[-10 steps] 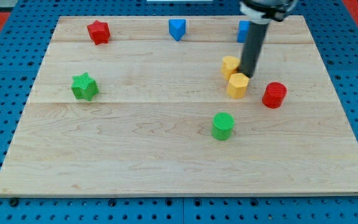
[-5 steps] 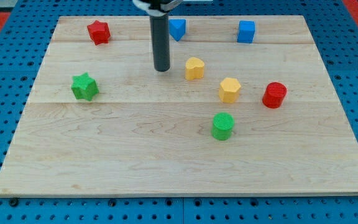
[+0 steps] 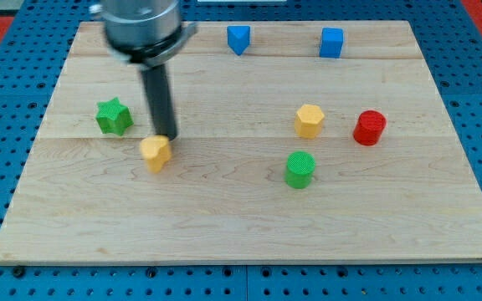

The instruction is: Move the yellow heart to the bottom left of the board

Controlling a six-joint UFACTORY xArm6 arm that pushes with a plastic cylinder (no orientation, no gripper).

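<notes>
The yellow heart (image 3: 155,153) lies on the wooden board (image 3: 249,226), left of the middle and a little below the green star (image 3: 114,116). My tip (image 3: 166,136) stands just above and to the right of the heart, touching or nearly touching its upper right edge. The rod rises from there toward the view's top, and the arm's head hides the board's top left part.
A yellow hexagon (image 3: 309,120), a red cylinder (image 3: 370,127) and a green cylinder (image 3: 300,169) sit right of the middle. A blue triangle-like block (image 3: 238,38) and a blue cube (image 3: 331,43) sit along the top edge.
The yellow heart has gone from the upper middle down and left to near the green star. My tip moved left and down with it. The red star is now hidden behind the arm.
</notes>
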